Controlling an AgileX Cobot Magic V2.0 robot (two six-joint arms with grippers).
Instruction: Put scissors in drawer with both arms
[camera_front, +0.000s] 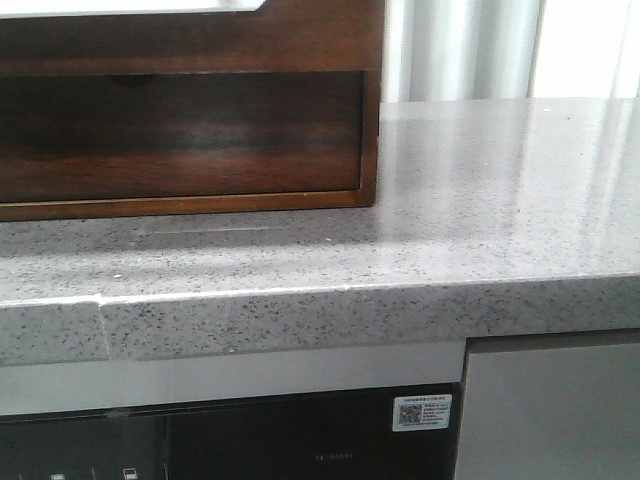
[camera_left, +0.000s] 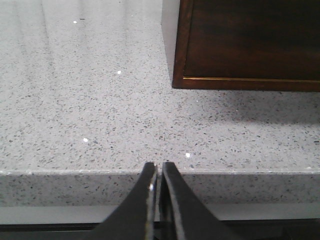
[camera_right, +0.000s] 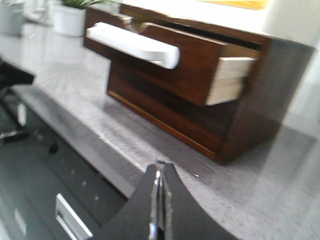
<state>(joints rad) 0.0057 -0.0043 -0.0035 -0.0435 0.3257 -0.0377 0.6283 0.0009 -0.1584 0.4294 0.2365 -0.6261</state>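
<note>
The scissors show in no view. The dark-brown wooden cabinet (camera_front: 370, 150) stands on the counter. Its lower drawer front (camera_front: 180, 135), with a finger notch in its top edge, is flush and shut; it also shows in the left wrist view (camera_left: 250, 40). In the right wrist view an upper drawer (camera_right: 170, 75) with a half-round notch stands pulled out, and a white bar (camera_right: 135, 45) lies across its top. My left gripper (camera_left: 157, 167) is shut and empty at the counter's front edge, off the cabinet's left corner. My right gripper (camera_right: 160, 167) is shut and empty over the counter, short of the cabinet.
The grey speckled counter (camera_front: 480, 200) runs right of the cabinet, with its front edge (camera_front: 300, 310) above a dark appliance front (camera_front: 250, 440). A white plant pot (camera_right: 67, 20) stands beyond the cabinet. Neither arm shows in the front view.
</note>
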